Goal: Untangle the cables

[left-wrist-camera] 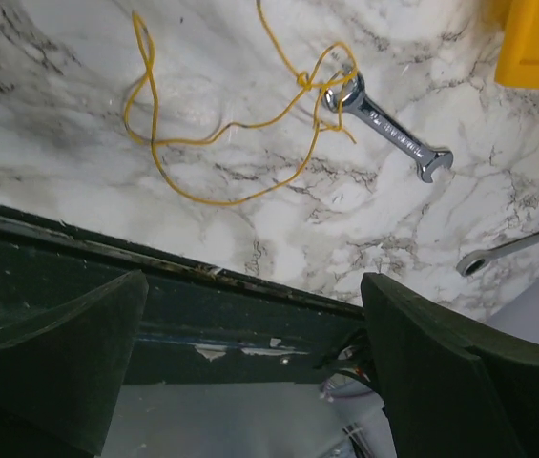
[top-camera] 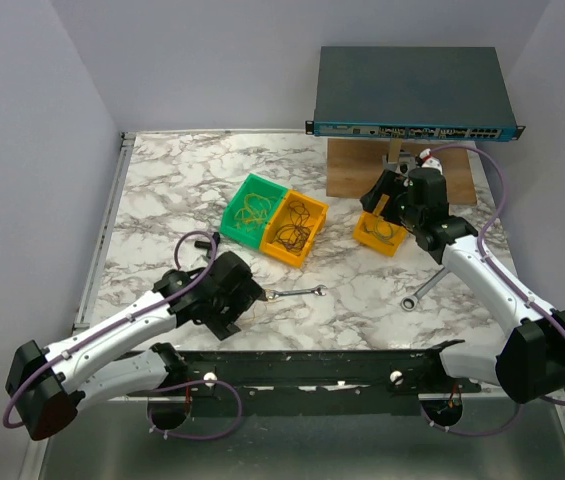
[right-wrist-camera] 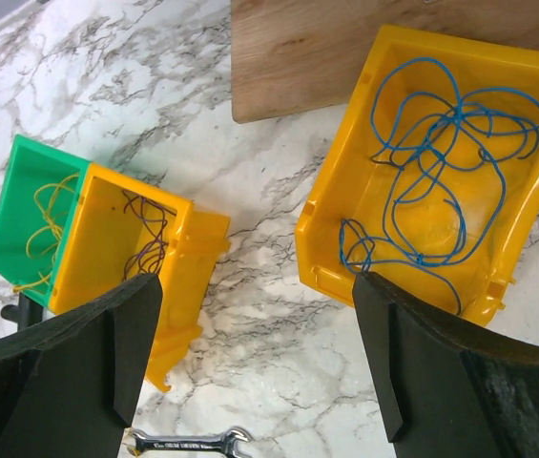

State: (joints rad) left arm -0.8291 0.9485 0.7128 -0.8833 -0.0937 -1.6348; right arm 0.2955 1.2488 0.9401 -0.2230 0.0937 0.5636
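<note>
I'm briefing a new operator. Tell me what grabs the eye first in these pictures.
The bright bins stand out: a yellow bin by the right gripper holds snarled blue wire; a green bin and another yellow bin sit together mid-table. Near the left gripper, a loose yellow wire tangles at a silver wrench's end.

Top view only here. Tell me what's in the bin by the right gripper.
Observer: Tangled blue cables in a yellow bin.
Operator: Report that gripper's jaws.
Observer: Right gripper open, holding nothing.
Operator: Now check the left wrist view.
Observer: A loose yellow cable lies on the table, knotted beside one end of a wrench.
</note>
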